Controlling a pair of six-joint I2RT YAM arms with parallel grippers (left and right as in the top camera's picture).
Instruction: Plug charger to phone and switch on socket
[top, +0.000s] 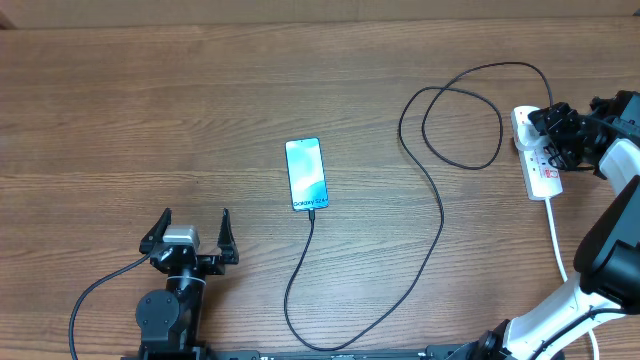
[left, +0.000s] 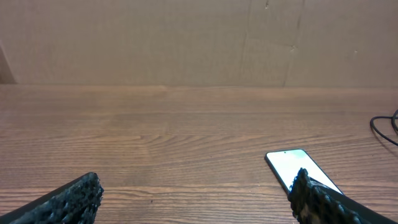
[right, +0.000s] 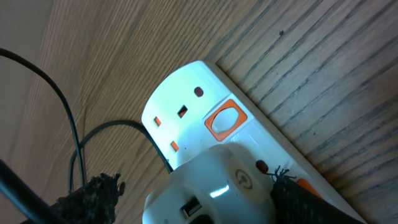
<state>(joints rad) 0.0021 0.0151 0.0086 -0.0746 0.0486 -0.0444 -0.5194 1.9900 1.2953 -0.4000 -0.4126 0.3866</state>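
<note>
The phone (top: 305, 175) lies face up mid-table with its blue screen lit, and it also shows in the left wrist view (left: 287, 165). The charger's thin black cable (top: 437, 215) meets the phone's near end, loops right, and runs to a white adapter (right: 211, 186) seated in the socket (top: 541, 176). My right gripper (top: 546, 138) hovers over the socket's far end. It (right: 193, 180) is open, straddling the adapter, with one fingertip (right: 298, 196) beside an orange switch (right: 224, 120). My left gripper (top: 195, 217) stands open and empty near the front left.
The socket's white cord (top: 556, 240) trails toward the front right past the right arm's base. A cardboard wall (left: 199, 40) backs the table. Cable loops (top: 460, 120) lie left of the socket.
</note>
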